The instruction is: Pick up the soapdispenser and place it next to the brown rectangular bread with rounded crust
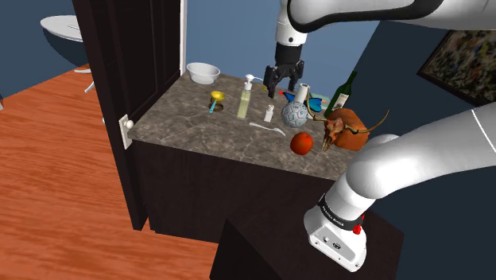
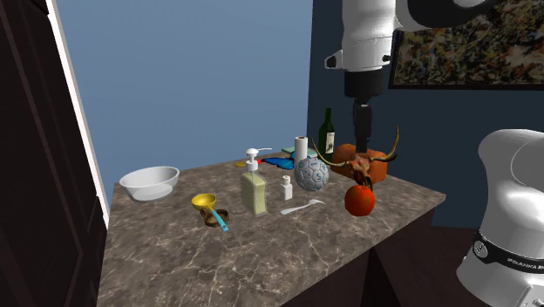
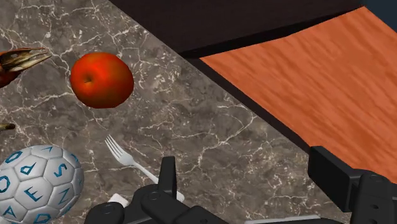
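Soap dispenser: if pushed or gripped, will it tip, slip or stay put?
The soap dispenser stands tall and narrow with a pump on top, so a high push would probably tip it. Its flat-looking, pale body seems rigid and should suit a side pinch, though smooth walls might slip.

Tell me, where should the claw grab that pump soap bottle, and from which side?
Probably the flat-sided body of the soap dispenser, just under the pump, coming down from above. It stands upright, with parallel faces for the gripper to clamp, and the small white bottle standing close by crowds a sideways approach.
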Controlling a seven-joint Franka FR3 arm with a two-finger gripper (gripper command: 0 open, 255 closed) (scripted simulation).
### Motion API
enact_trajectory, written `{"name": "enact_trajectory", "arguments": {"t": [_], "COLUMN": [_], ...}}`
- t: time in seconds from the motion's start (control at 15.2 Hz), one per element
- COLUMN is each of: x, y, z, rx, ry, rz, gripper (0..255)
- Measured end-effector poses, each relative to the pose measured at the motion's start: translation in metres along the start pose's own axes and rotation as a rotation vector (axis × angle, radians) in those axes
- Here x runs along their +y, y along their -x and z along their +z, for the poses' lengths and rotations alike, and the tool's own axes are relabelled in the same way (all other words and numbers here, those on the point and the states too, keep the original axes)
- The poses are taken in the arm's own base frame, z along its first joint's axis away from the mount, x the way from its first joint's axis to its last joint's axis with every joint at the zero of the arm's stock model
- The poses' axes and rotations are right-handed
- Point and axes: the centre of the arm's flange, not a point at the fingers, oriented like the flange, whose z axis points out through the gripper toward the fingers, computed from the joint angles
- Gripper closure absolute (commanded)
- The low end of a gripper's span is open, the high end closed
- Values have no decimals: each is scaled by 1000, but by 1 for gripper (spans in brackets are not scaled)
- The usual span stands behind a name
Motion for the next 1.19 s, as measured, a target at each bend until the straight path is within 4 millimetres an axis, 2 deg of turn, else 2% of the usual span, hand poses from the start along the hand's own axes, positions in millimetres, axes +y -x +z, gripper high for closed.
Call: {"name": "enact_trajectory", "arguments": {"t": [0.53,1.19], "x": [3,26], "y": [-86,-194], "z": [53,114], "rx": [35,81], "ry": [10,23], "rz": [127,286], "gripper": [0,0]}}
